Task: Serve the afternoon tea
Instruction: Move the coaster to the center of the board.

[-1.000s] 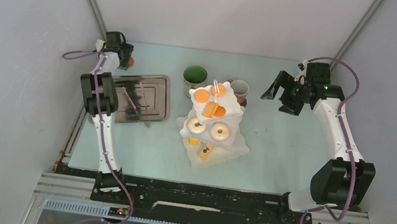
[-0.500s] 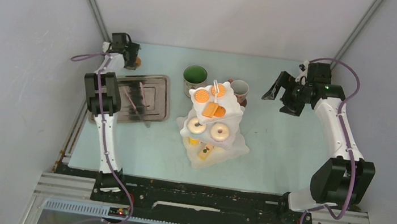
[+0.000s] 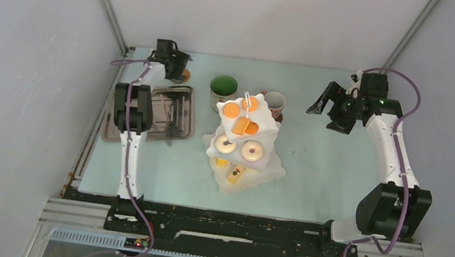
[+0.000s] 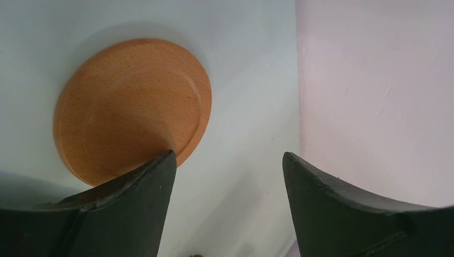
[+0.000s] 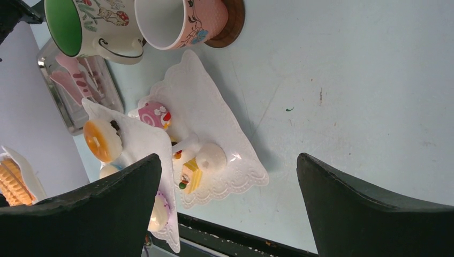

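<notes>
One stand point(image 3: 270, 168) is counted, with two donuts point(image 3: 257, 150). Two mugs are seen: a green-inside mug point(image 3: 223, 87) and a pink mug point(image 3: 274, 101). Two coasters are counted: a bare coaster point(image 4: 134, 107) and a covered coaster point(image 5: 235, 24).

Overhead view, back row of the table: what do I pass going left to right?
Left claw → green-inside mug → pink mug → right claw.

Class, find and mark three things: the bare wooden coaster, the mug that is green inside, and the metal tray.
wooden coaster point(image 4: 131, 107): left wrist view, middle of its top face.
green-inside mug point(image 3: 224, 87): top view, green inner bottom.
metal tray point(image 3: 189, 101): top view, bare right-hand border.
</notes>
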{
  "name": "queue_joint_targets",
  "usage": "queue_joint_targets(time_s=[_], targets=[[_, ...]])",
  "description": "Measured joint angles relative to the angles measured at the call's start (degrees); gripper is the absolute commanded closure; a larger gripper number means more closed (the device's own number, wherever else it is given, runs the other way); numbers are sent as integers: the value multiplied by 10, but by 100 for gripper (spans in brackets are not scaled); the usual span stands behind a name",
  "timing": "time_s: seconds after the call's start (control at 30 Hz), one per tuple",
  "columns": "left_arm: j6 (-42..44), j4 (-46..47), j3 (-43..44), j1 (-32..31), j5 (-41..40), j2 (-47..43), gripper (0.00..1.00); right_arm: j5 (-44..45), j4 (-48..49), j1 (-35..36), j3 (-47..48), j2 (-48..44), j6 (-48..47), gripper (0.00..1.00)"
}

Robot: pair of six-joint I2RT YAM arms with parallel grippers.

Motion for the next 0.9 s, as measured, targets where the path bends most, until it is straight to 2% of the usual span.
queue_joint_targets(time_s=[0.37,0.9], targets=[[-4,2,-15,-63,49,-4,17,1,-2,5,-7,-32,-12,0],[5,-5,-18,-70,80,-9,13,17,-4,9,-24,-64,-22,0]])
